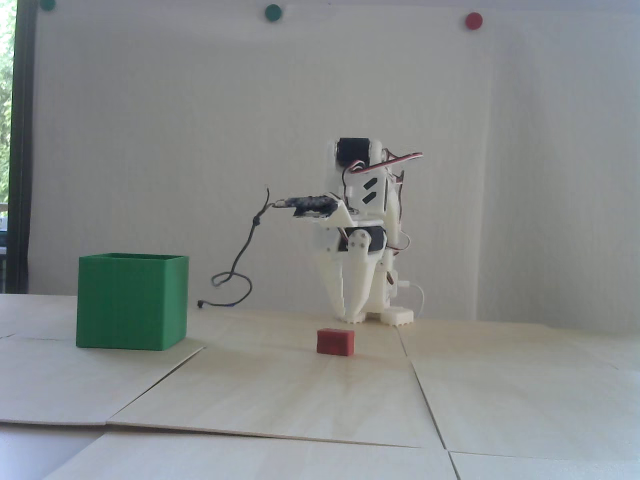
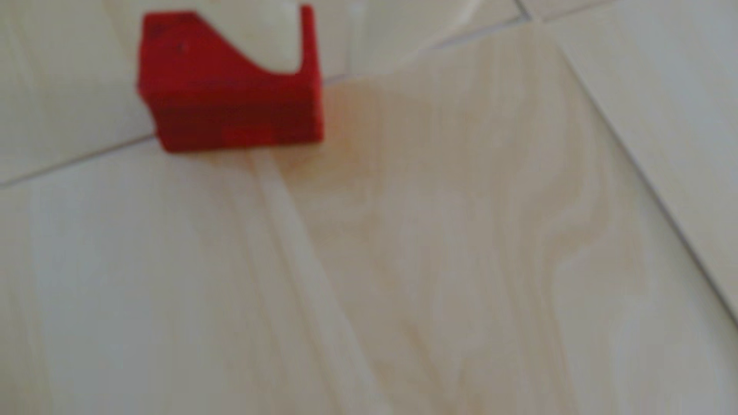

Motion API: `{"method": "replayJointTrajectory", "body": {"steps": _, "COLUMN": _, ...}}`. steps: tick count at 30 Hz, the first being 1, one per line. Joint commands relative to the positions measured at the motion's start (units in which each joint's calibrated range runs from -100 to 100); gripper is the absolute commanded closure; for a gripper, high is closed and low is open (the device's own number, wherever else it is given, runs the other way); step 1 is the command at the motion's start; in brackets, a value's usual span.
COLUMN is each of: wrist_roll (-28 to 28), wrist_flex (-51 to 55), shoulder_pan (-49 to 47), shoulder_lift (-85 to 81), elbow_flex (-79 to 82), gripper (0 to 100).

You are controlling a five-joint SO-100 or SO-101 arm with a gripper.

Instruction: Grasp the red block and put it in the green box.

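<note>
You have nearly all of the job still ahead of you, judging by how things lie. Take the large matte green cube-shaped box (image 1: pixel 132 301) as your landmark: in the fixed view it stands on the pale wood-grain panelled tabletop (image 1: pixel 300 390), and from this low angle its inside is hidden, so you cannot confirm what it holds. The white printed arm (image 1: pixel 362 225) sits folded well to the right of that box and farther back, its two-finger gripper (image 1: pixel 351 314) pointing down with the tips close to the tabletop; the fingers look drawn near each other, but you cannot tell for sure how wide the gap is, and nothing is held. The small matte red rectangular brick (image 1: pixel 336 342) lies flat on the tabletop, well to the right of the box and just in front of the gripper tips, not grasped. Its long axis runs roughly left to right across the fixed view, broad face toward that camera. In the blurred wrist view the brick (image 2: pixel 223 103) sits near the top, with a white fingertip (image 2: pixel 275 44) overlapping its upper edge. Grasp, lift, carry and drop all remain.
</note>
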Motion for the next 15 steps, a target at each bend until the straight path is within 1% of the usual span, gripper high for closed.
{"method": "replayJointTrajectory", "body": {"steps": 1, "wrist_roll": -2.79, "wrist_flex": 1.88, "shoulder_pan": 1.95, "shoulder_lift": -0.10, "elbow_flex": -9.86, "gripper": 98}}
{"method": "replayJointTrajectory", "body": {"steps": 5, "wrist_roll": -2.79, "wrist_flex": 3.48, "shoulder_pan": 1.95, "shoulder_lift": -0.10, "elbow_flex": -9.33, "gripper": 98}}
{"method": "replayJointTrajectory", "body": {"steps": 8, "wrist_roll": -2.74, "wrist_flex": 10.73, "shoulder_pan": 1.15, "shoulder_lift": -0.65, "elbow_flex": -9.42, "gripper": 98}}
{"method": "replayJointTrajectory", "body": {"steps": 15, "wrist_roll": -2.84, "wrist_flex": 10.48, "shoulder_pan": -0.30, "shoulder_lift": -0.10, "elbow_flex": -9.24, "gripper": 98}}
